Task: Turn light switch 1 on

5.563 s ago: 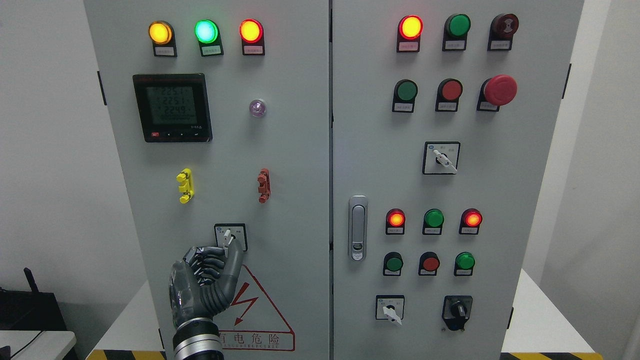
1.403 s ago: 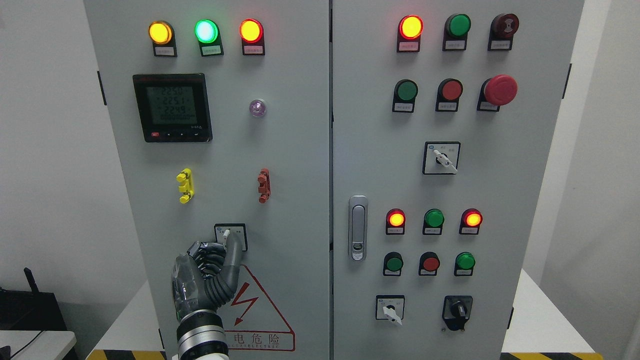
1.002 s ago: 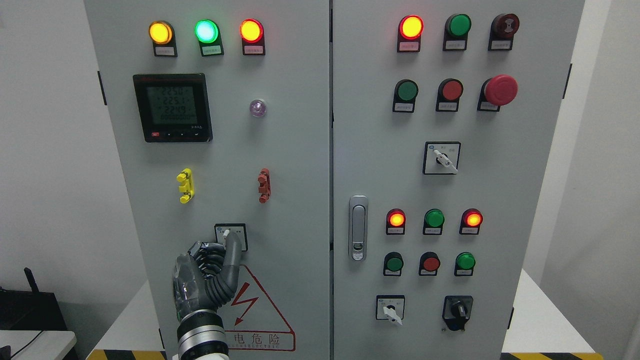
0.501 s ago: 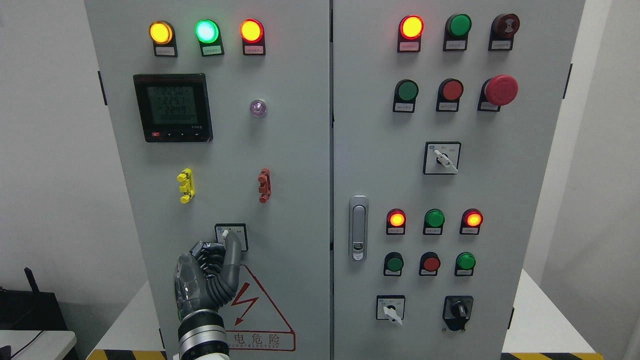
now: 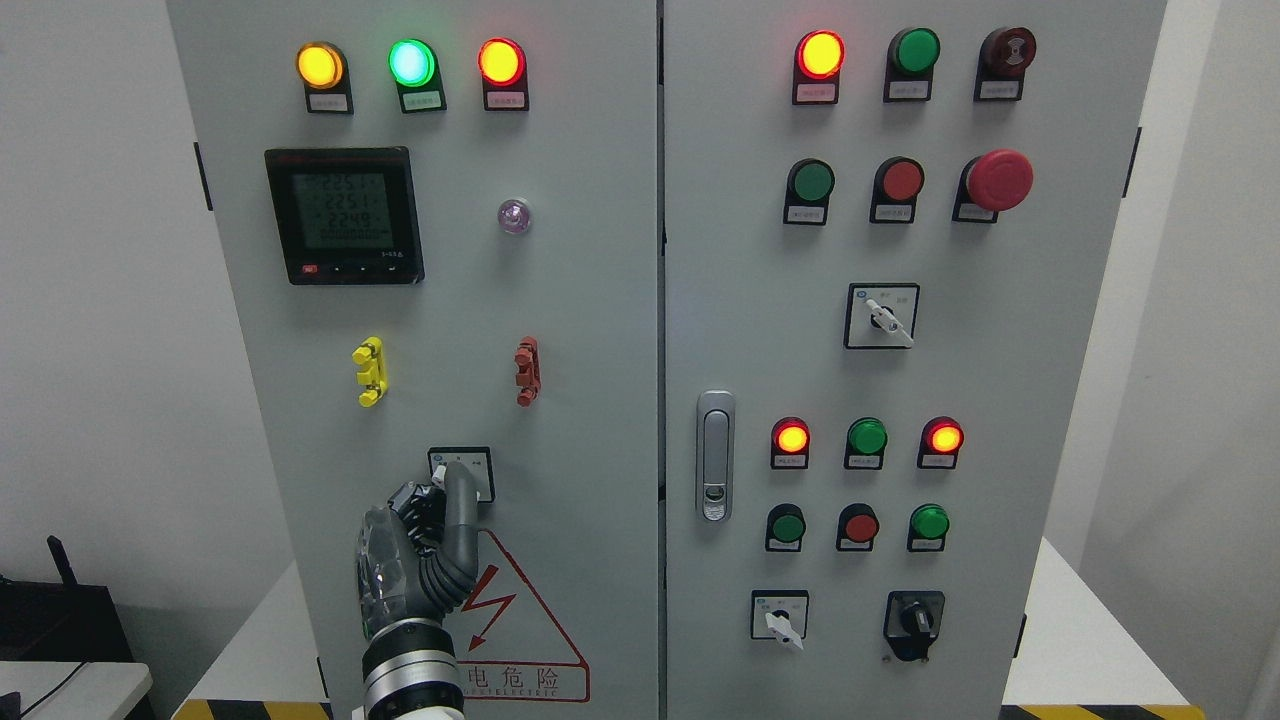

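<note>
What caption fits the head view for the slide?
Left hand gripping the rotary selector switch low on the left cabinet door, below the digital meter.

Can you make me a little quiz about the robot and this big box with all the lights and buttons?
1. True or false: the left hand is at the small switch above the lightning sign.
2. What colour is the middle lamp in the top row of the left door? A) blue B) green C) white
3. Fill in: the big red button is on the ____ door.

Key: 1 true; 2 B; 3 right.
</note>
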`<action>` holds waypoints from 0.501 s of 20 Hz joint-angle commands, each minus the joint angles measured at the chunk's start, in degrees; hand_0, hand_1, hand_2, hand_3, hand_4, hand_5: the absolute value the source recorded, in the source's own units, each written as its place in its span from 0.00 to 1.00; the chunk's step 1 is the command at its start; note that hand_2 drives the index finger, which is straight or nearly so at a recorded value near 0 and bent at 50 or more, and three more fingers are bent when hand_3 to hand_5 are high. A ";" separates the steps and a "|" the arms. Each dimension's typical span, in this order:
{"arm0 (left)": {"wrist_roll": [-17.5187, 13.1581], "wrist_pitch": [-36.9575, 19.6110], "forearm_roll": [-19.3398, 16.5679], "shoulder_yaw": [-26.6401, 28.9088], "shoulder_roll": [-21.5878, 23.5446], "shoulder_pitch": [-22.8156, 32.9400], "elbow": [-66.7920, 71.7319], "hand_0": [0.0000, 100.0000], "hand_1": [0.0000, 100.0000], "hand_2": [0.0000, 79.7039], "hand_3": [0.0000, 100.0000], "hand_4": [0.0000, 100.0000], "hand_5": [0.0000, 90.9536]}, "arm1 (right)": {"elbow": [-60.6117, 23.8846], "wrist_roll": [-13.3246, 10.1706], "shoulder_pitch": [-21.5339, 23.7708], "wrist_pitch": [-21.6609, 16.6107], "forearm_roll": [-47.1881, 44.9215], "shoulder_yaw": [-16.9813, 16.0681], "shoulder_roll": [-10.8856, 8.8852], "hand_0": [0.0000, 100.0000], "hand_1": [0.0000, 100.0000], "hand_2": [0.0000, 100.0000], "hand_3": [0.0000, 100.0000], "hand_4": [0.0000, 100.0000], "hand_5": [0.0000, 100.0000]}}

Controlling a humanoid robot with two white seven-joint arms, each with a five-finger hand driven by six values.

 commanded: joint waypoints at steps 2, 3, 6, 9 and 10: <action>0.47 -0.38 0.02 -0.16 -0.07 0.00 -0.01 0.51 0.21 0.79 0.85 0.85 0.83 | 0.00 0.04 0.00 0.00 -1.41 0.97 -0.04 0.12 0.39 0.00 0.00 0.00 0.00; 0.47 -0.38 0.02 -0.16 -0.07 0.00 -0.01 0.51 0.21 0.79 0.85 0.85 0.83 | 0.00 0.04 0.00 0.00 -1.41 0.97 0.05 0.12 0.39 0.00 0.00 0.00 0.00; 0.47 -0.38 0.02 -0.16 -0.07 0.00 -0.01 0.52 0.20 0.79 0.85 0.85 0.83 | 0.00 0.04 0.00 0.00 -1.41 0.97 -0.04 0.12 0.39 0.00 0.00 0.00 0.00; 0.47 -0.38 0.02 -0.16 -0.07 0.00 -0.01 0.54 0.19 0.79 0.85 0.85 0.83 | 0.00 0.04 0.00 0.00 -1.41 0.97 0.05 0.12 0.39 0.00 0.00 0.00 0.00; 0.47 -0.38 0.02 -0.16 -0.07 0.09 -0.01 0.54 0.19 0.79 0.85 0.85 0.83 | 0.00 0.04 0.00 0.00 -1.41 0.97 0.05 0.12 0.39 0.00 0.00 0.00 0.00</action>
